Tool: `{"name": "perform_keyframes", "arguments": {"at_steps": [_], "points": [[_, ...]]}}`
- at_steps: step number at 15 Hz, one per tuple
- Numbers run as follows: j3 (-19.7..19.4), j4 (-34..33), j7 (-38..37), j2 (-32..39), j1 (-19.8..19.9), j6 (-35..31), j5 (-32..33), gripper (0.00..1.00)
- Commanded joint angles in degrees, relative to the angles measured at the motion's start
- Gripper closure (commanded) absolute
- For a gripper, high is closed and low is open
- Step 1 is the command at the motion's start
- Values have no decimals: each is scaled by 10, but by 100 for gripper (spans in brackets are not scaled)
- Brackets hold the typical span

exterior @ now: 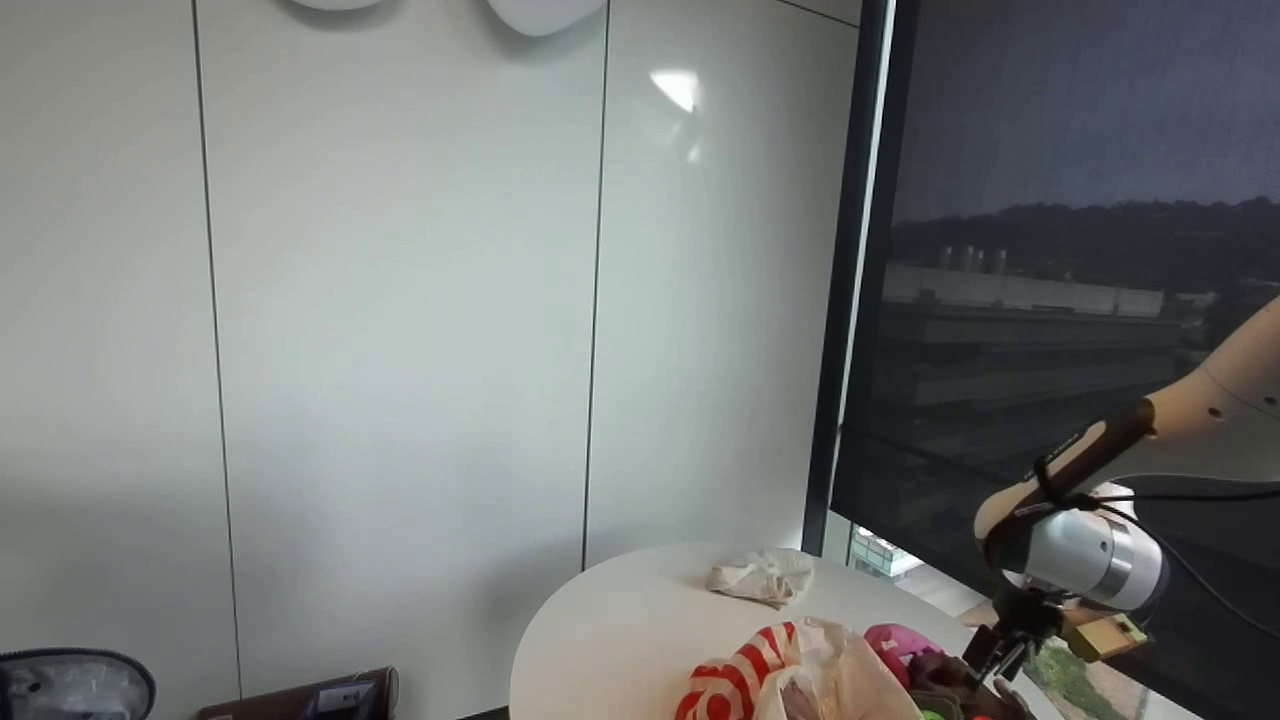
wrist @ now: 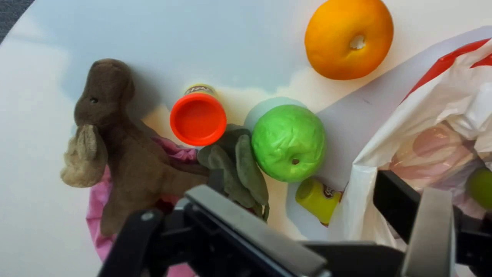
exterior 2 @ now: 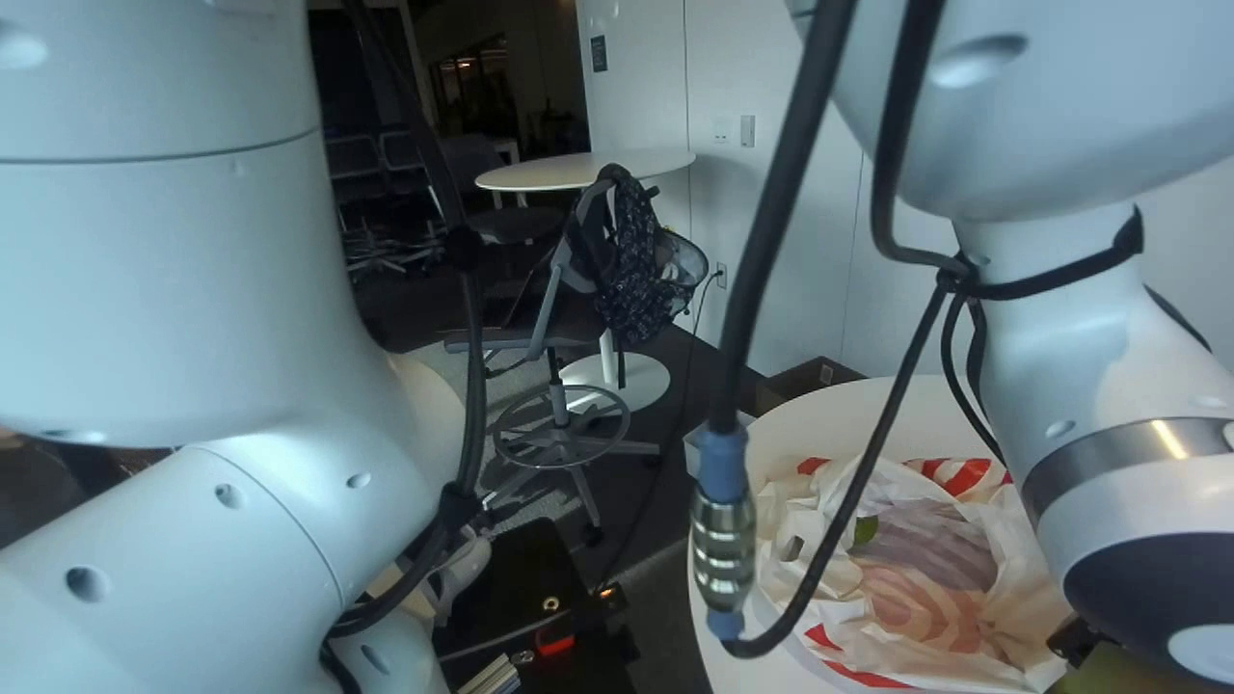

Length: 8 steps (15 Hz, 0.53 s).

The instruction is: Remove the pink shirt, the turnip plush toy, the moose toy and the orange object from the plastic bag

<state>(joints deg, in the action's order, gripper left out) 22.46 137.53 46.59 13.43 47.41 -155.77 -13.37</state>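
we find the pink shirt (wrist: 94,217) beneath the moose (wrist: 142,169), both outside the bag (wrist: 359,200). we locate the orange (wrist: 338,34) on the table (wrist: 184,46), near the bag. we observe the gripper (wrist: 303,186) above the table, its jaws spread wide.

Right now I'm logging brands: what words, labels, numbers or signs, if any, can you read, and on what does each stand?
No text reads clearly.
Red-lidded tub: side print, too blurred to read.
Yellow tub: print, too blurred to read.
Arm: tiny marks, perhaps lettering, too small.
Dark wall plate: any text too small.
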Motion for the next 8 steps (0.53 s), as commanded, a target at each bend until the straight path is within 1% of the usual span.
{"name": "perform_keyframes", "arguments": {"at_steps": [1,4,7,8], "points": [[-47,37,60,-92,-72,99,-75,0],[-124,48,54,-130,-162,164,-60,0],[-197,55,36,-152,-246,200,-35,0],[-214,56,25,-155,-265,209,-24,0]]}}
